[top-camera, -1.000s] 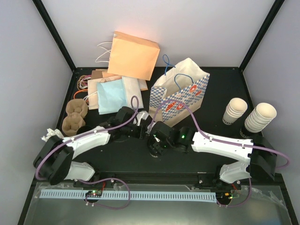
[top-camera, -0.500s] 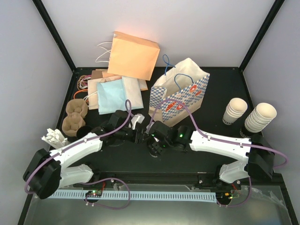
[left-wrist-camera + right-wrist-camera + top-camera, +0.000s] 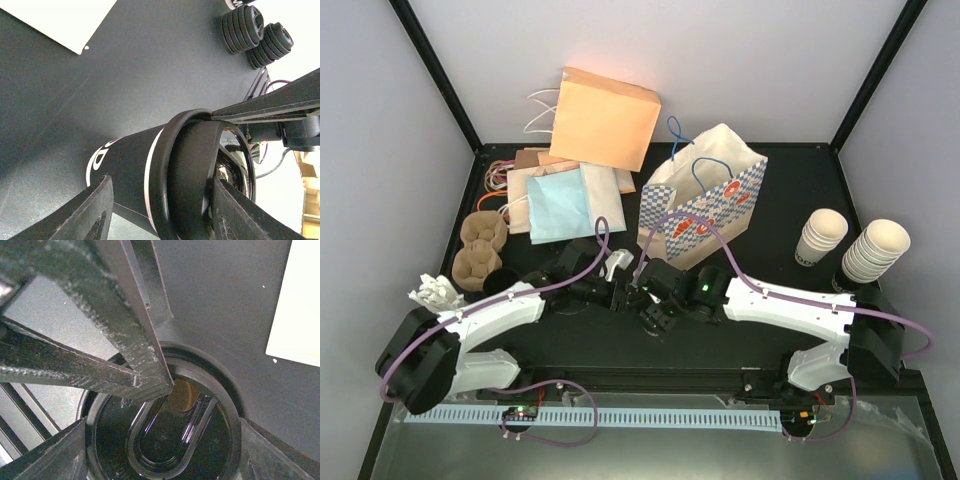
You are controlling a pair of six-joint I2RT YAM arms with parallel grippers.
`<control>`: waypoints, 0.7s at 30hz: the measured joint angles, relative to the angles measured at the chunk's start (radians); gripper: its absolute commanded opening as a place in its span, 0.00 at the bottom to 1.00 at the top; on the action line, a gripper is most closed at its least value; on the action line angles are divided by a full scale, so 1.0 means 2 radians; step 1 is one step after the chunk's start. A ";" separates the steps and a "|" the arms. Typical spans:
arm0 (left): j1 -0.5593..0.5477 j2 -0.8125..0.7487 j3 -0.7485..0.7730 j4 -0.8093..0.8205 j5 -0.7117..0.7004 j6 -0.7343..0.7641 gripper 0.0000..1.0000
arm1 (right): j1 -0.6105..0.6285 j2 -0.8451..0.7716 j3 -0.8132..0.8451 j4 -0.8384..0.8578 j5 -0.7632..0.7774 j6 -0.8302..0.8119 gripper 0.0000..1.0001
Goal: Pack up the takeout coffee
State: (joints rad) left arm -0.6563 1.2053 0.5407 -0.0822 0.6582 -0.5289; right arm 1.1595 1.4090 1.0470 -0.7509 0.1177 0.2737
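Note:
The takeout coffee (image 3: 655,320) is a black paper cup (image 3: 125,167) with white lettering and a black lid (image 3: 175,440), standing on the dark table in the middle. My right gripper (image 3: 162,440) comes down from above and is shut on the lid, one finger against each side of its rim. In the overhead view it (image 3: 658,312) hides most of the cup. My left gripper (image 3: 162,190) reaches in from the left and stands open around the lid, with a gap beside the cup wall. One left finger (image 3: 145,365) lies over the lid's rim.
A blue-checked paper bag (image 3: 705,205) stands open just behind the cup. Two stacks of cream cups (image 3: 820,237) (image 3: 875,250) stand at the right. An orange bag (image 3: 605,115), flat bags (image 3: 560,195) and pulp carriers (image 3: 480,245) fill the back left.
The left arm has swung in toward the cup and its jaws have widened. The right gripper stays on the lid, shifted slightly.

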 measured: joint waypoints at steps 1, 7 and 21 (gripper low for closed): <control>-0.002 0.000 0.002 -0.003 -0.004 0.002 0.55 | 0.000 0.000 0.001 -0.003 0.001 0.000 0.86; -0.014 -0.003 0.013 -0.022 -0.026 0.012 0.54 | 0.000 -0.001 0.006 -0.020 0.007 0.012 1.00; -0.032 -0.004 0.029 -0.046 -0.056 0.018 0.54 | 0.000 -0.110 -0.030 -0.030 0.006 0.087 0.90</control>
State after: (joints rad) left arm -0.7200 1.1980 0.5983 -0.1741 0.5468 -0.4934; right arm 1.1599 1.1893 0.9874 -0.8101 0.1307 0.4469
